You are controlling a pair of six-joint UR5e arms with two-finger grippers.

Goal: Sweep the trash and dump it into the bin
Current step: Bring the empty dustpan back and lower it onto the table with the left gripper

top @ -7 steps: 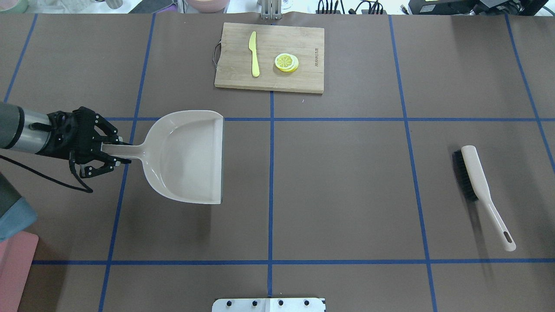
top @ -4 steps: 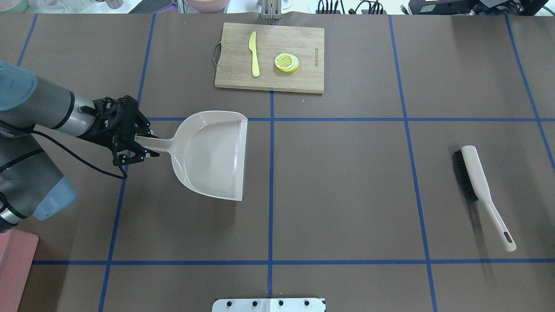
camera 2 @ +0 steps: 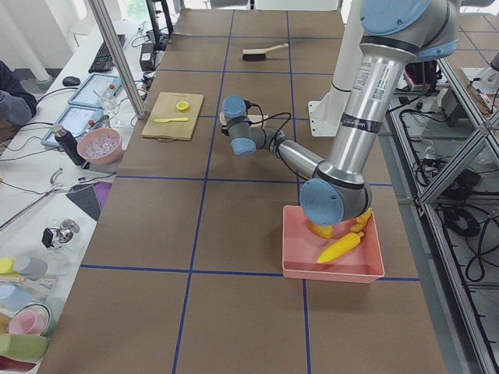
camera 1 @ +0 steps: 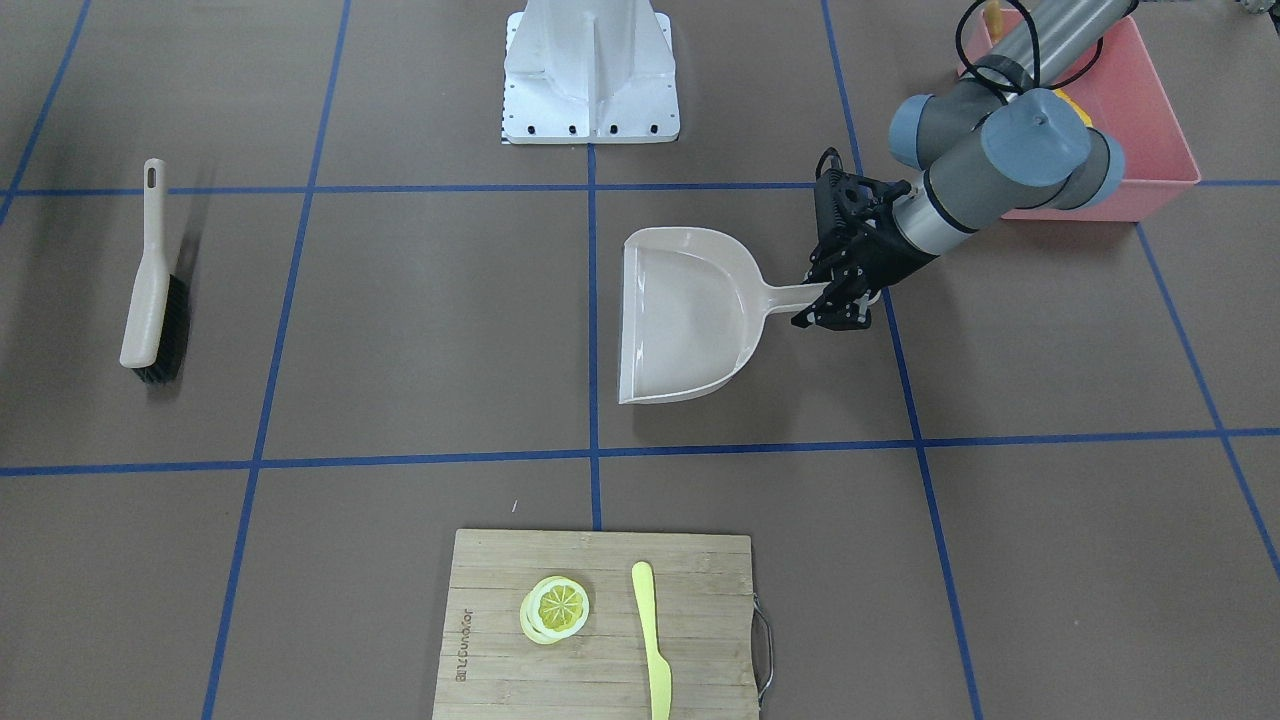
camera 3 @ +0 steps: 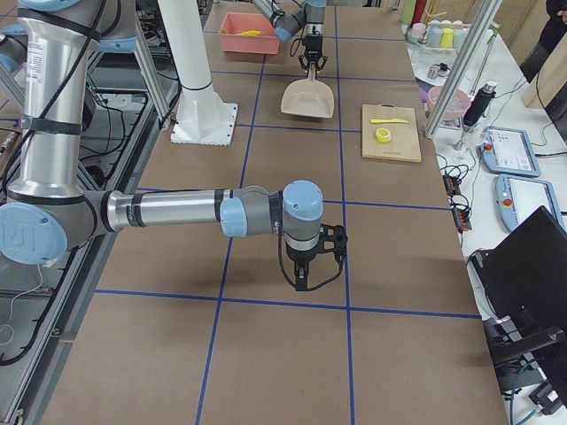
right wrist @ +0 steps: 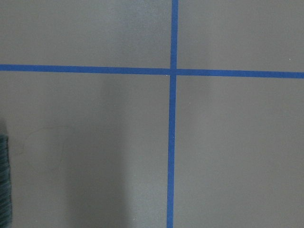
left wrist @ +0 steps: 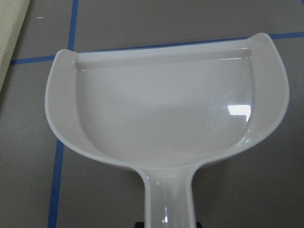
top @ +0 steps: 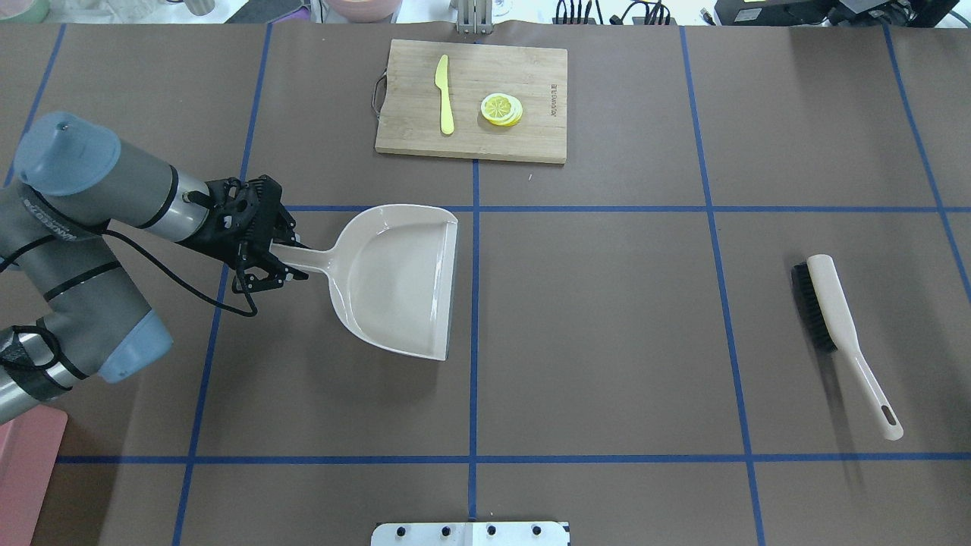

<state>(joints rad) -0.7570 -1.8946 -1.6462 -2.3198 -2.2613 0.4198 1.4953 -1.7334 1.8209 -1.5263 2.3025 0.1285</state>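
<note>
My left gripper (top: pixel 292 262) is shut on the long handle of the empty beige dustpan (top: pixel 402 280), which is held above the table near its middle with its mouth facing right. They also show in the front view, gripper (camera 1: pixel 820 300) and dustpan (camera 1: pixel 680 310). The pink bin (camera 2: pixel 335 269) stands near the robot's left side; a yellow corn cob (camera 2: pixel 341 248) lies in it. The brown lump and ginger root are hidden behind the arm. My right gripper (camera 3: pixel 301 282) hangs over bare table; it is open.
A beige brush with black bristles (top: pixel 834 318) lies at the right. A wooden cutting board (top: pixel 531 68) at the far middle carries a yellow knife (top: pixel 444 95) and a lemon slice (top: pixel 501 108). The robot's white base (camera 1: pixel 590 70) stands at the near edge.
My left arm has carried the empty dustpan to the right, away from the bin and toward the table's middle. The brush and the board have not moved.
</note>
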